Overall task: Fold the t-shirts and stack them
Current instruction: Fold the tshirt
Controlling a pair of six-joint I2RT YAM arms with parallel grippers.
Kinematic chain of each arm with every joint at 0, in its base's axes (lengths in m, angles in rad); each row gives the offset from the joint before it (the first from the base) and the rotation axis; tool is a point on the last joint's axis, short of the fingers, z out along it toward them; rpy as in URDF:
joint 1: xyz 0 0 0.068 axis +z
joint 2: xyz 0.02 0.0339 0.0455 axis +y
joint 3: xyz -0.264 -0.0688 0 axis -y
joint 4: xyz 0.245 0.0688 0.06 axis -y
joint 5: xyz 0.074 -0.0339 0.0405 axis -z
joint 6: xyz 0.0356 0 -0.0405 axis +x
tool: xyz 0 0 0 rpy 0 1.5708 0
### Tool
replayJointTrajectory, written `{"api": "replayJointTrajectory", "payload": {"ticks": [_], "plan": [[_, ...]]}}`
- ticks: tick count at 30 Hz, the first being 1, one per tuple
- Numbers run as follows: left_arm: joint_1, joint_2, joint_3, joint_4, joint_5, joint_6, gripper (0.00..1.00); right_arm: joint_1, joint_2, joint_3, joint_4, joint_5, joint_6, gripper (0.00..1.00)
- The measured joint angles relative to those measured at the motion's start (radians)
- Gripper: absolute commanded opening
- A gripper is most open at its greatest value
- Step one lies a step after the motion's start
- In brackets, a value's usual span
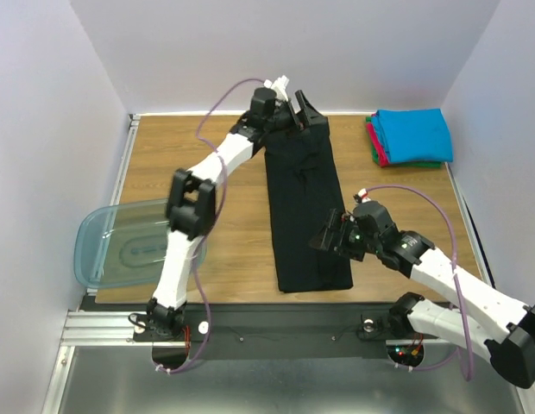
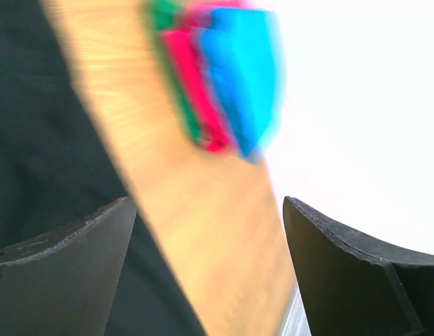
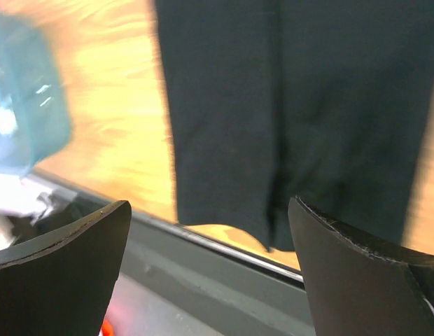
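Down the middle of the desk point(image 1: 233, 250) lies the black t-shirt point(image 1: 306, 207), folded into a long narrow strip. At its far end the left jaws stand apart; the right jaws, also apart, hover above its near right edge. A stack of shirts point(image 1: 412, 138), blue over red-pink and green, sits at the far right corner.

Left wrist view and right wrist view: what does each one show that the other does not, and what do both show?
Only the left wrist view shows the stack of folded t-shirts, blurred, and the white wall. Only the right wrist view shows the translucent tub and the metal rail. Both show the black t-shirt on the wooden table, and open fingers: the left fingers in one, the right fingers in the other.
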State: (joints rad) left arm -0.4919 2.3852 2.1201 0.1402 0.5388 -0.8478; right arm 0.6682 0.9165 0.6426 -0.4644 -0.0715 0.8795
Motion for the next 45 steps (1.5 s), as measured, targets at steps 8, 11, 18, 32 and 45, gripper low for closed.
{"api": "replayJointTrajectory", "payload": {"ticks": [8,11,18,32,45], "plan": [[-0.177,-0.975,-0.780,0.065,-0.191,0.138,0.99,0.000,-0.093,0.011,-0.260,0.193,0.042,1.00],[-0.272,-1.268,-1.121,0.110,-0.287,0.091,0.99,-0.001,-0.126,-0.024,-0.297,0.213,0.058,1.00],[-0.429,-1.366,-1.638,-0.134,-0.435,-0.112,0.98,-0.001,-0.086,-0.125,-0.344,0.197,0.068,1.00],[-0.561,-1.175,-1.677,-0.100,-0.440,-0.281,0.67,-0.001,-0.085,-0.216,-0.286,0.142,0.114,0.91],[-0.563,-0.972,-1.588,-0.040,-0.426,-0.268,0.00,-0.001,-0.059,-0.249,-0.209,0.153,0.140,0.00]]}}
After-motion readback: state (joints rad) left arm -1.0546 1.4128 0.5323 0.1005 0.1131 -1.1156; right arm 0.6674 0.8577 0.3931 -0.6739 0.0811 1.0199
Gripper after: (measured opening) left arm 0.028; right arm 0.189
